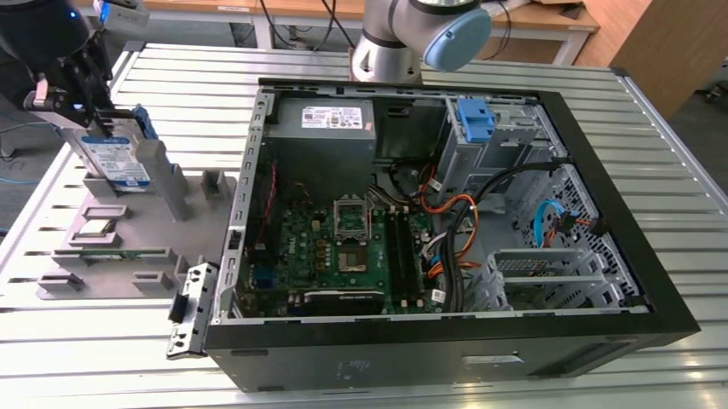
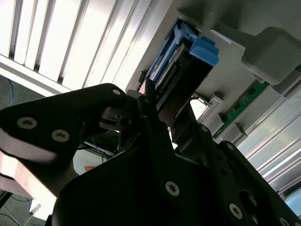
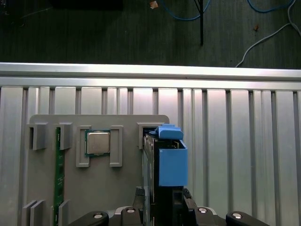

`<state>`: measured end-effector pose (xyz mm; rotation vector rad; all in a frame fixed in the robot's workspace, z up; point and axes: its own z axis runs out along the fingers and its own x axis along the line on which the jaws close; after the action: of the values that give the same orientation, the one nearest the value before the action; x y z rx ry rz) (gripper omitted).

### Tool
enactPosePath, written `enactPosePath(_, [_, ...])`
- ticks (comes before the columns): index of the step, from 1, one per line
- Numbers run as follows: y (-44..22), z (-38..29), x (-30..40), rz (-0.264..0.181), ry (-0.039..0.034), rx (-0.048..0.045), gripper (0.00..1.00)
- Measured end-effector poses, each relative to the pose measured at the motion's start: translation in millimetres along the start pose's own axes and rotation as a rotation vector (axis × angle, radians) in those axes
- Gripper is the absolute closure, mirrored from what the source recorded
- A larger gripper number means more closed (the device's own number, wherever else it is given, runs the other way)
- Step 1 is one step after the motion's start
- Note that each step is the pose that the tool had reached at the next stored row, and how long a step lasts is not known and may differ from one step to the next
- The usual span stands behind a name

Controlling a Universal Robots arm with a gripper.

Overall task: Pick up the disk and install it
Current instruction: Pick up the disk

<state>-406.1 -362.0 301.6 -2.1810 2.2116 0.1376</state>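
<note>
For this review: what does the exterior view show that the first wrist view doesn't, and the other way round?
Exterior view adds: the open black computer case with its green motherboard, grey power supply box and a bare blue plastic bracket in a bay. First wrist view adds: blue cables on the dark floor beyond the table rail. Both share: the silver hard drive disk in its blue bracket standing in the grey fixture tray, the gripper at it, and a square silver processor chip.

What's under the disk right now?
The grey fixture plate: the disk stands on edge in one of its slots, with the gripper at its upper end. The slot's posts cover the disk's lower edge, so how it seats there cannot be seen.
</note>
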Motion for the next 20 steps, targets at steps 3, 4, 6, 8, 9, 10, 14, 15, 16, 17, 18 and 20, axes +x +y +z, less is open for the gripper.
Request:
enactPosePath(3, [0.0,0.0,0.0,0.0,0.0001,0.0,0.65])
enactPosePath(4, [0.0,0.0,0.0,0.0,0.0001,-0.0001,0.65])
enactPosePath(6, [0.0,0.0,0.0,0.0,0.0,0.0,0.65])
enactPosePath(8, [0.0,0.0,0.0,0.0,0.0,0.0,0.65])
enactPosePath(9, [0.0,0.0,0.0,0.0,0.0,0.0,0.65])
enactPosePath(10, [0.0,0.0,0.0,0.0,0.0,-0.0001,0.65])
enactPosePath(14, [0.0,0.0,0.0,0.0,0.0,0.0,0.65])
enactPosePath(15, [0.0,0.0,0.0,0.0,0.0001,0.0,0.65])
enactPosePath(16, [0.0,-0.1,0.0,0.0,0.0,0.0,0.65])
enactPosePath(17, [0.0,-0.4,0.0,0.0,-0.0001,0.0001,0.65])
enactPosePath(18, [0.1,-1.1,-0.1,0.0,-0.0001,0.0001,0.65])
enactPosePath(20, [0.1,-2.7,-0.2,0.0,-0.0001,0.0002,0.65])
